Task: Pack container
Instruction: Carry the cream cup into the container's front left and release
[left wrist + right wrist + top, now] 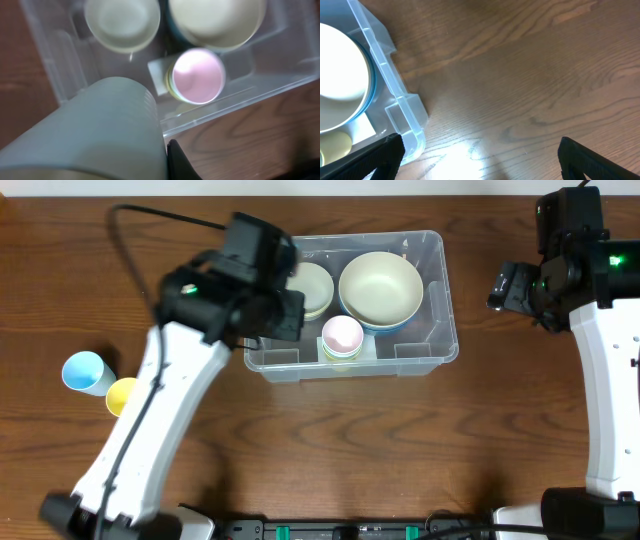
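1. Left edge of the worktop (400, 440): a blue cup (82, 371) and a yellow cup (122, 394) are sitting just beside each other, both outside the bin and not yet packed.
2. The left tool (268, 310) is hanging over the container's near-left corner. Its fingers are drawn together, and by the wrist view they are pinching the wall of a grey-green cup (100, 135). One dark finger is showing beside the cup; the other is hidden behind it.
3. The container (436, 330) is sitting toward the worktop's far edge, about mid-width. A small pale bowl (312, 288) is resting in its far-left part and a large cream bowl (380, 288) to that bowl's right. A pink cup (342, 335) is nested in another cup against the near wall.
4. Likely step: placing the held cup inside.
   - The bare floor at the near-left corner, left of the pink cup, is looking like the free spot.
   - Coming straight down should keep the cup clear of the near rim and the moulded ridges.
   - Nesting onto the pink cup also seems possible, but needs truer centring.
   - Letting go only once the base is seated should stop it tipping against the small bowl.
5. The right tool (485, 160) is hovering over bare worktop beside the container's right end. Its fingers are spread wide with nothing between them, well clear of the left arm's work.
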Controlling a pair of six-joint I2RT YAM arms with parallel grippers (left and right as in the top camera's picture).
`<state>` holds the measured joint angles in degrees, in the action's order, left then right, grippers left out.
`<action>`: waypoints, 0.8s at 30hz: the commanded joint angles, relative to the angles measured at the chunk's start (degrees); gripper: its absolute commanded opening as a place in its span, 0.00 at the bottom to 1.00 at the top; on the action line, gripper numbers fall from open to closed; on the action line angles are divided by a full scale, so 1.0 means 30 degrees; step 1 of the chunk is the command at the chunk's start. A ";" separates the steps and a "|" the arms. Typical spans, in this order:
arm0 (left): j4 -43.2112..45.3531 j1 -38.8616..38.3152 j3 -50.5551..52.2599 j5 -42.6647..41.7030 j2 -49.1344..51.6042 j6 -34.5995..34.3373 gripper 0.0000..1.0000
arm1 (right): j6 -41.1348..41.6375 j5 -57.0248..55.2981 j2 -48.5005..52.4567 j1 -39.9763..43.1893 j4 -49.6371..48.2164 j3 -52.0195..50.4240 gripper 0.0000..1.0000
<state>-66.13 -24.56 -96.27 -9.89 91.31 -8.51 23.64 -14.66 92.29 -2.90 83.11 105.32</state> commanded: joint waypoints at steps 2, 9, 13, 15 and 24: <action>0.0153 -0.0466 0.0838 0.0670 0.1741 0.0313 0.06 | -0.0044 -0.0248 -0.0036 0.0087 0.0029 0.0073 0.99; 0.0240 -0.0648 0.0911 0.0670 0.4991 0.0321 0.06 | -0.0044 -0.0248 -0.0036 0.0087 0.0022 0.0073 0.99; 0.0306 -0.0627 0.0911 0.0678 0.6572 0.0313 0.06 | -0.0044 -0.0248 -0.0036 0.0087 0.0022 0.0073 0.99; 0.0379 -0.0627 0.0911 0.0685 0.7249 0.0313 0.06 | -0.0044 -0.0248 -0.0036 0.0087 0.0022 0.0073 0.99; 0.0663 -0.0561 0.0911 0.2630 0.8546 -0.0845 0.06 | -0.0044 -0.0248 -0.0036 0.0087 0.0022 0.0073 0.99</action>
<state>-64.16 -26.37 -93.82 -5.21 116.68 -9.58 23.64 -14.63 92.29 -2.90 83.11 105.32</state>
